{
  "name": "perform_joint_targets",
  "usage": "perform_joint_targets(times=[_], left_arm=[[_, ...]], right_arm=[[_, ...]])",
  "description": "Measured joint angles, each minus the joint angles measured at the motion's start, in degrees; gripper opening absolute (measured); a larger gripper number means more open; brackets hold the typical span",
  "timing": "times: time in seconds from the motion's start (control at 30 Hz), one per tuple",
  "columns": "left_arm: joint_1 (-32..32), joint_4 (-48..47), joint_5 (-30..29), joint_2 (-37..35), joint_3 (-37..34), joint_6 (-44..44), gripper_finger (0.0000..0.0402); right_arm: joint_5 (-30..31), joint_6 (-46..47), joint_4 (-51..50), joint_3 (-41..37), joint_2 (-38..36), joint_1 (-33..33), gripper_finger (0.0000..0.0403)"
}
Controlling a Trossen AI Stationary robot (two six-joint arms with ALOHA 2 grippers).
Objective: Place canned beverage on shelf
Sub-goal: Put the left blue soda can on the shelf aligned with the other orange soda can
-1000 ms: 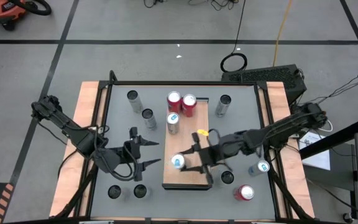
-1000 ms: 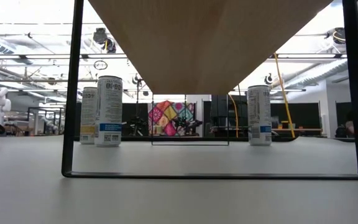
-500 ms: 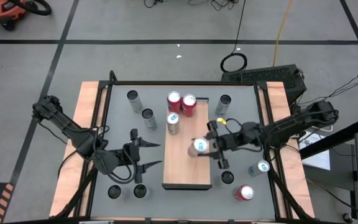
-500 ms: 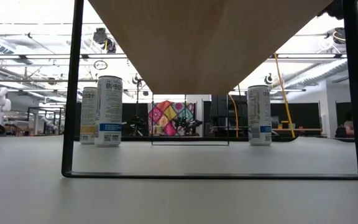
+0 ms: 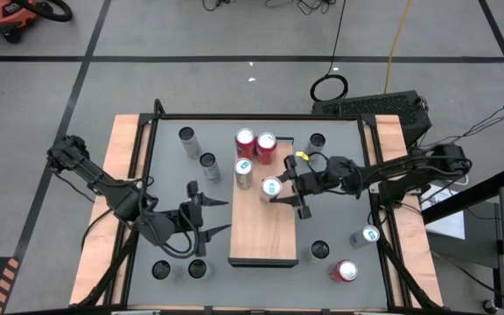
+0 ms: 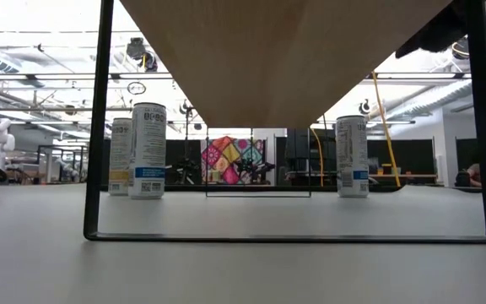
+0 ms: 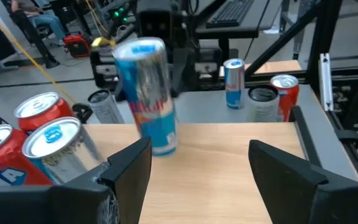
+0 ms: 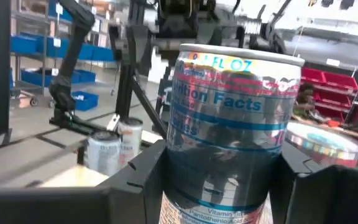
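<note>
Right gripper (image 5: 285,191), its two fingers clamped on the sides of the blue-and-silver can (image 5: 271,187), holds that can upright above the shelf (image 5: 265,232). In the high view the can lies toward 12 o'clock on the board, just beside a silver-topped can (image 5: 244,171) at its 10 o'clock. In the left wrist view the held can (image 7: 146,93) appears over the wood surface (image 7: 229,162); whether its base touches the board or hangs just above it cannot be told. In the right wrist view the can (image 8: 229,130) fills the space between the dark fingers (image 8: 135,186).

Progress, as a judgement: the carry to the shelf is largely done, while setting down and letting go remain. Two red cans (image 5: 255,144) and the silver-topped one already stand at the 12 o'clock end of the shelf; other cans stand off it, among them a red can (image 5: 345,270) at 5 o'clock on the tabletop (image 5: 169,175).

Pose: the right arm reaches in from 3 o'clock, stretched nearly level across the table, wrist toward 9 o'clock. The left gripper (image 5: 210,216) waits at 9 o'clock of the board, fingers spread and empty, aimed at the shelf.
</note>
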Motion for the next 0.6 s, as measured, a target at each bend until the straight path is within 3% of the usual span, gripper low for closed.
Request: perform_joint_targets(times=[0.6], left_arm=[[0.84,-0.3,0.2,0.24,0.02,0.39,0.0261]], right_arm=[[3.75,-0.8,-1.41,0.02,1.88,-2.4,0.0155]])
